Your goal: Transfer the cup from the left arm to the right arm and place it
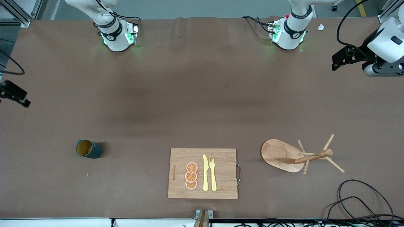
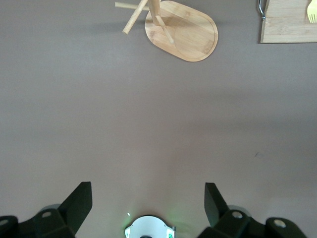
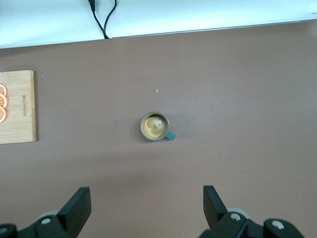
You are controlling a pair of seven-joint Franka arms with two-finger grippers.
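Observation:
The cup (image 1: pixel 88 149), dark teal with a tan inside, stands upright on the brown table toward the right arm's end. In the right wrist view the cup (image 3: pixel 155 127) sits well away from the open, empty right gripper (image 3: pixel 147 194). In the front view the right gripper (image 1: pixel 15 94) hangs at the table's edge at that end, high above the surface. The left gripper (image 1: pixel 342 60) is held up at the left arm's end of the table. In its wrist view the left gripper (image 2: pixel 148 191) is open and empty over bare table. Neither gripper touches the cup.
A wooden cutting board (image 1: pixel 203 173) with orange slices (image 1: pixel 191 176), a yellow knife (image 1: pixel 205 172) and fork (image 1: pixel 213 173) lies near the front camera. A wooden peg stand (image 1: pixel 293 155) stands toward the left arm's end. Black cables (image 1: pixel 363 201) lie at that near corner.

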